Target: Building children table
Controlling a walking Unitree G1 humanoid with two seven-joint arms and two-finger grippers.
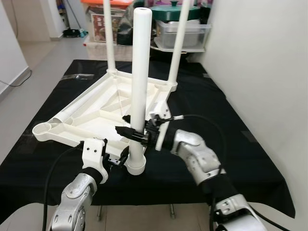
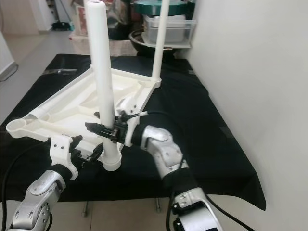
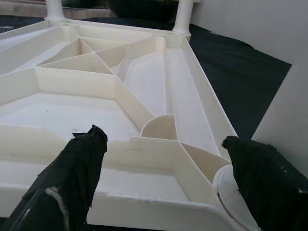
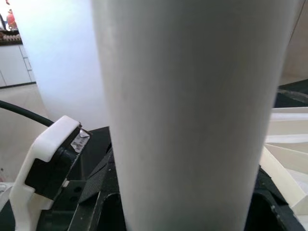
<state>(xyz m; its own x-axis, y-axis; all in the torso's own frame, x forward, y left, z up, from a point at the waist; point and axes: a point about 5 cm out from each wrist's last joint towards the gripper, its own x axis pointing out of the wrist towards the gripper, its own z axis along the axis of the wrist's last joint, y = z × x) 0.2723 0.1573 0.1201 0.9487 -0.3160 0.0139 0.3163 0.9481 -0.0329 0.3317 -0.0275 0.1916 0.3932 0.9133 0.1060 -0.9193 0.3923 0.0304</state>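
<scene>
The white table top (image 1: pixel 72 113) lies upside down on a black cloth (image 1: pixel 226 120), ribs facing up. Two white legs (image 1: pixel 109 38) (image 1: pixel 179 43) stand in its far corners. A third, thicker-looking leg (image 1: pixel 141 72) stands upright in the near corner socket (image 1: pixel 136 165). My right gripper (image 1: pixel 136 133) is shut on this leg low down, and the leg (image 4: pixel 192 110) is very close in the right wrist view. My left gripper (image 1: pixel 118 161) is at the table's near edge beside that socket, open, its fingers (image 3: pixel 79 163) spread before the ribbed frame (image 3: pixel 144 96). The left corner socket (image 1: pixel 42 129) holds no leg.
A white wall (image 1: pixel 260 67) runs close along the right. Behind the table stand clear storage boxes (image 1: pixel 180 33), a green pot (image 1: pixel 175 10) and a printed box (image 1: pixel 101 24). Bare floor (image 1: pixel 38 72) lies to the left, and the cloth's front edge (image 1: pixel 159 197) is near my body.
</scene>
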